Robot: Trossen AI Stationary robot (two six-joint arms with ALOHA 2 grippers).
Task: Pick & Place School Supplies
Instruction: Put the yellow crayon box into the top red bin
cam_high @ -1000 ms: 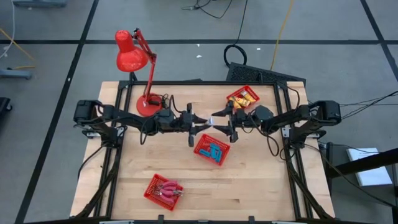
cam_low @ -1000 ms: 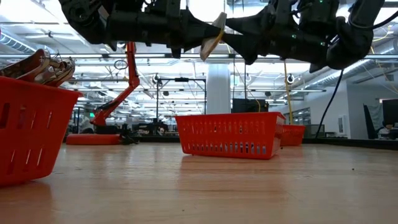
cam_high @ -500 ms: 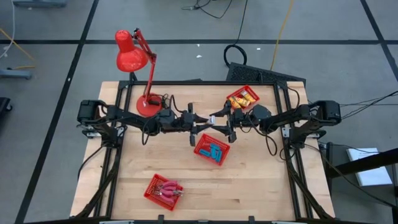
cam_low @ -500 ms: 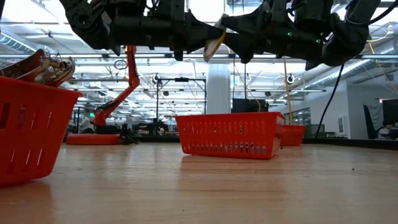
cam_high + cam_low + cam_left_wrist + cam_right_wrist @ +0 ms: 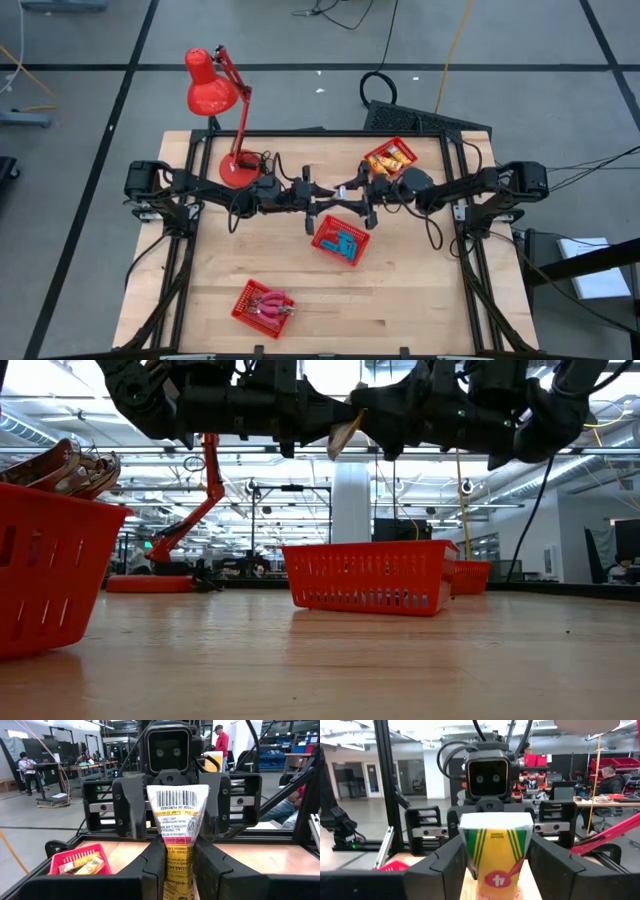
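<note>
Above the wooden table (image 5: 400, 300), the left gripper (image 5: 318, 196) and right gripper (image 5: 352, 196) meet nose to nose just behind the middle basket (image 5: 340, 240) of blue blocks (image 5: 346, 243). The left gripper's fingers (image 5: 150, 870) are clamped on a yellow crayon packet (image 5: 178, 835) held in the air between the two. The right gripper's fingers (image 5: 447, 860) stand parted on either side of the packet's other end, with gaps showing.

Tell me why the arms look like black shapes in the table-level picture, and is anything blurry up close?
Low view: bright ceiling lights behind silhouette both arms; the near red basket looks soft. Left wrist view: the packet between the left gripper's fingers is readable above, blurred at the bottom. Right wrist view: the right gripper and the packet's nearest part look soft.
</note>
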